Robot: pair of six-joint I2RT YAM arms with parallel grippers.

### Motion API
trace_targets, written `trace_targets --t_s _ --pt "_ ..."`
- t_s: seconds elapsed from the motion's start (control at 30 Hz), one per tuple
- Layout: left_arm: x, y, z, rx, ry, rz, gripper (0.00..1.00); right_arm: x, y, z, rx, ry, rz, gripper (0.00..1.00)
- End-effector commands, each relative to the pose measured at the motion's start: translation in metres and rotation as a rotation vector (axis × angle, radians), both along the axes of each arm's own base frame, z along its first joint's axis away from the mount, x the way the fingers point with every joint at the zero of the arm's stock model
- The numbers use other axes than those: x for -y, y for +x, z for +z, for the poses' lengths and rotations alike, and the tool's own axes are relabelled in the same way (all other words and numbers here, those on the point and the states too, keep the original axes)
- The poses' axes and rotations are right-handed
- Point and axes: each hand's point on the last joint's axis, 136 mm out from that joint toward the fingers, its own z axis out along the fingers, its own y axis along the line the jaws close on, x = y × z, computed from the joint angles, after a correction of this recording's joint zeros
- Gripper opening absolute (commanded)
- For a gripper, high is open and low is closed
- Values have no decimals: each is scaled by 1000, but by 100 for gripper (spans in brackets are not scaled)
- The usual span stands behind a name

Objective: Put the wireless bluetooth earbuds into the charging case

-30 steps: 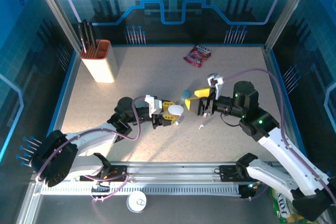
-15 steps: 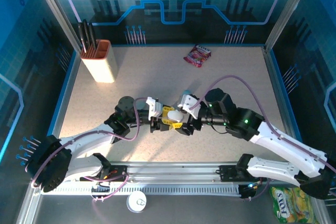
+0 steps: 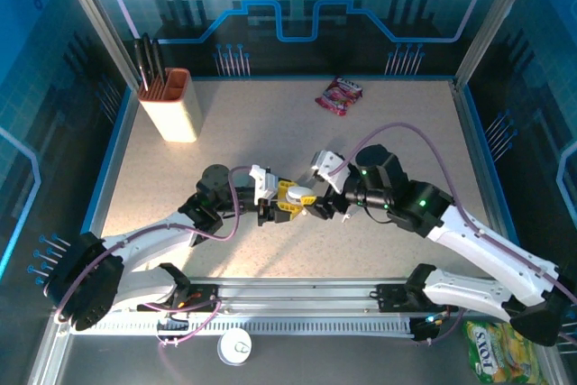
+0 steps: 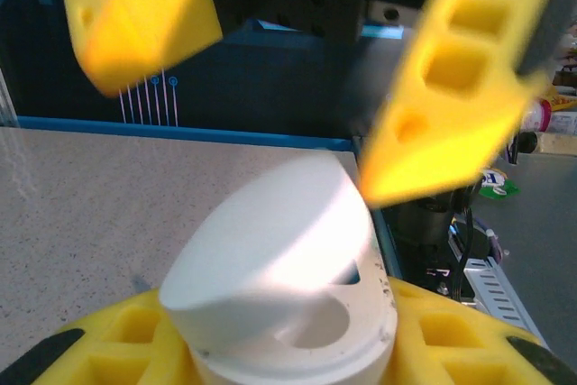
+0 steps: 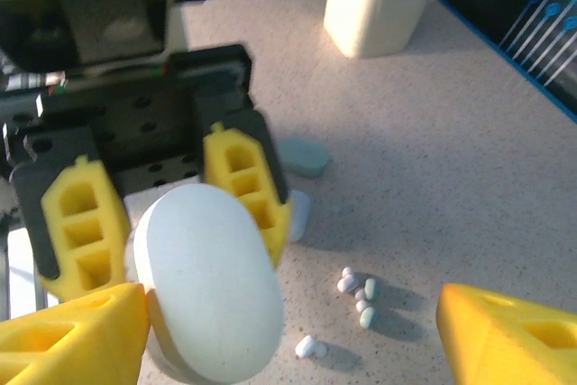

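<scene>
Item: white pebble-shaped plastic charging case [image 4: 270,268], clamped between the yellow fingers of the left gripper [image 5: 180,241]; the lid is tilted partly up and a hollow shows beneath it.
Change: a second ago the right gripper [image 5: 290,308] stood off to one side of the case; it has swung in and now hangs over the case, jaws wide apart and holding nothing.
Meaning: the right arm arrives empty, so this looks like work on the lid, not loading; no earbud appears seated yet.
Task pieces: tiny stemmed white and light-blue plastic earbuds [image 5: 359,293], loose on the speckled beige table [image 5: 433,151], near the case but not touching it.
Neighbour: rounded light-blue plastic case [image 5: 302,157], just beyond the white case.
Edges: the blue-rimmed table borders lie well apart from the case; the cream knife block [image 3: 173,105] and red snack packet [image 3: 339,95] stand well behind it.
Room: tight between the two grippers at the case; bare tabletop on the remaining sides.
</scene>
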Motion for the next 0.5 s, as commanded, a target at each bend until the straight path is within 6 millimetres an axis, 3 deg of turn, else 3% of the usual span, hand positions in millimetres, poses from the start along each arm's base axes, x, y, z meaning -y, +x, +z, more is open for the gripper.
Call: trace_targets --t_s 0.0,0.27,0.47 --pt "1 -14 11 71 -31 -76 39 10 13 6 5 48 -66 82" --pt "3 -16 16 50 -46 -111 39 1 14 2 -4 43 -10 80" --pt "4 -18 18 37 -53 -128 39 -6 10 -4 -52 57 70 63"
